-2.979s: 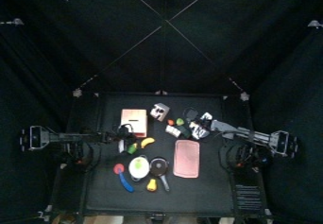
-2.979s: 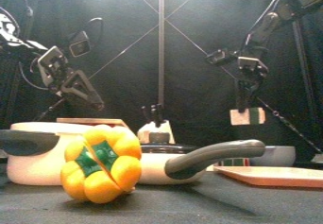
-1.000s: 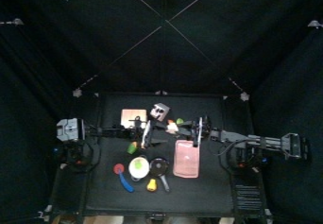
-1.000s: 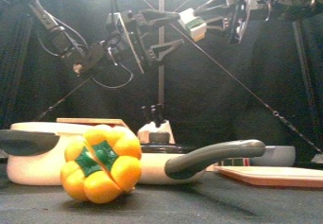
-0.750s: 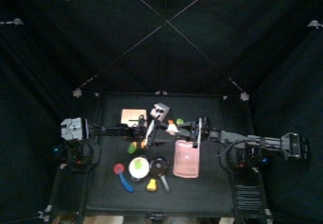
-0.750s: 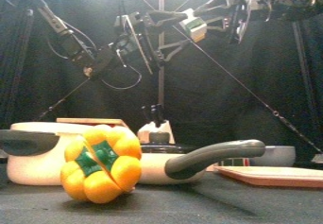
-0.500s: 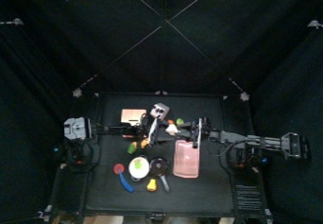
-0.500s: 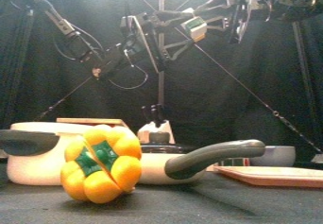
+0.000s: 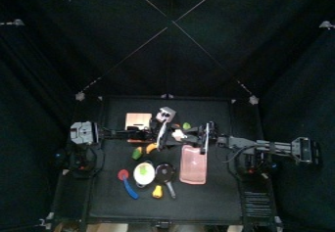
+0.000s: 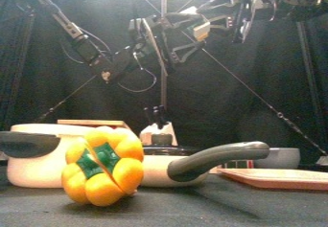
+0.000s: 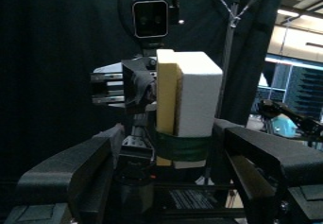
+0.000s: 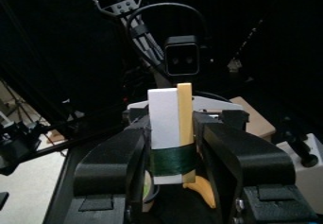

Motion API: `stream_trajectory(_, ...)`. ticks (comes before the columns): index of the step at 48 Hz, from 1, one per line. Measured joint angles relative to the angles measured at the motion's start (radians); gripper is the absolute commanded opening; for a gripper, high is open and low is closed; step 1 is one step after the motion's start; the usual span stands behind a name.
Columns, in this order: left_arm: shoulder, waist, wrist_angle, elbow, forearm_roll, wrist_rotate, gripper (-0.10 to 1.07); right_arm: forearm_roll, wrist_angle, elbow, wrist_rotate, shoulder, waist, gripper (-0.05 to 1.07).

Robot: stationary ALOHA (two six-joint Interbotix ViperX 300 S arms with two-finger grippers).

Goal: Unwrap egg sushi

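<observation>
Sushi (image 12: 169, 124) sits clamped in my right fingers (image 12: 173, 162), lifted high above the table. My left fingers (image 11: 164, 157) have swung in closer, spread wide around its dark band (image 11: 187, 148); I judge peeling comes next.

Egg sushi (image 11: 187, 103): white rice block with yellow egg slab along one side, dark green band wrapped around its lower end, still on. Stands upright, lifted off table, clamped between right gripper (image 12: 175, 162) jaws.
</observation>
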Motion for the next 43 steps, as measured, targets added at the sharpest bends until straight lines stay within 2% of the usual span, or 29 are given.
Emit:
stream_trajectory(7, 0.003, 0.0, 0.0, -0.008, 0.0, 0.0, 1.0, 0.0, -0.006, 0.0, 0.0, 0.0, 0.0, 0.61)
stream_trajectory(19, 0.003, -0.002, 0.0, -0.008, -0.002, 0.002, 0.89, 0.0, -0.009, 0.003, 0.0, 0.0, 0.0, 0.61)
stream_trajectory(43, 0.008, -0.003, -0.002, -0.008, -0.002, 0.002, 0.84, 0.0, -0.021, 0.003, -0.003, 0.002, -0.005, 0.61)
